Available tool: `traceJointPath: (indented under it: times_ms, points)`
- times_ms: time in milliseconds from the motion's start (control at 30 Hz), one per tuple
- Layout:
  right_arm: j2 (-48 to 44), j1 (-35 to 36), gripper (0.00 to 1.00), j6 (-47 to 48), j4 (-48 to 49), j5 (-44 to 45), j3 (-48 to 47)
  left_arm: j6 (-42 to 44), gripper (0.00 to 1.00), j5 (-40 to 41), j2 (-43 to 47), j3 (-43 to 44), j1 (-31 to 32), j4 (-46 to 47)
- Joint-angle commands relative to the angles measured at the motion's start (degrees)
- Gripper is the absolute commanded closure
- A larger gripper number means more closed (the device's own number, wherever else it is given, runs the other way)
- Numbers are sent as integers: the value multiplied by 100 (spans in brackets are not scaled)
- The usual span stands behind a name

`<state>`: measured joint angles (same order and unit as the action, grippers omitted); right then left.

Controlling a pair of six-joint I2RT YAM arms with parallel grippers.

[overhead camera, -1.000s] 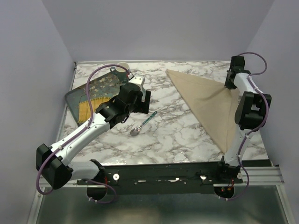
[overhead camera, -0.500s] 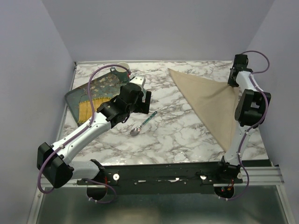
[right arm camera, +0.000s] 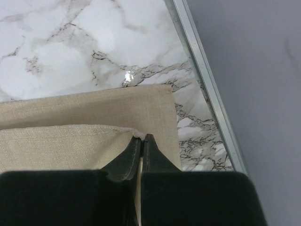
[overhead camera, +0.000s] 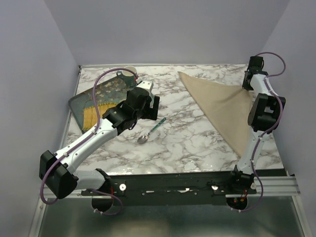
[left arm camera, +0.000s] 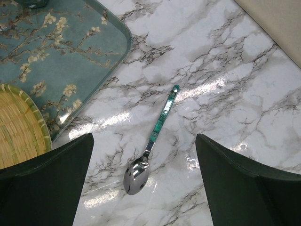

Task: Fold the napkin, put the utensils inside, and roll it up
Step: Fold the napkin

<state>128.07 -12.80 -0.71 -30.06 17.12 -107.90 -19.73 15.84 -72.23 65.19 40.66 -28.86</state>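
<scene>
The beige napkin [overhead camera: 222, 106] lies folded into a triangle on the right of the marble table. My right gripper [overhead camera: 246, 86] is shut on its upper corner [right arm camera: 137, 134], just above the lower layer's corner [right arm camera: 155, 108] near the table's right rim. The spoon [overhead camera: 152, 130], with a silvery bowl and a teal handle, lies flat mid-table. My left gripper [overhead camera: 146, 109] hovers over it, open. In the left wrist view the spoon [left arm camera: 155, 141] lies between the wide-apart fingers [left arm camera: 225, 179], untouched.
A dark teal floral tray [overhead camera: 79, 102] sits at the far left with a woven yellow mat [overhead camera: 91, 116] on it. A dark teal cup [overhead camera: 129, 70] stands on the back right of the tray. The metal table rim [right arm camera: 207, 84] runs close to the right gripper.
My right gripper has carried the napkin corner a little farther back and right, sharpening the fold. The left arm and the spoon have not moved.
</scene>
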Motion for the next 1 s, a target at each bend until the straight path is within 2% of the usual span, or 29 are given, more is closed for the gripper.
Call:
traceJointPath:
  times_ms: [0,600,967]
  points:
    - [218,-74,93,212,-26,36,-232,21,1,7,-19,126,-50,39]
    - [464,-127,92,203,-131,449,-645,30,1,-1,-20,91,-50,30]
    - [710,-153,88,238,-201,247,-882,30,1,-2,-2,82,-50,47]
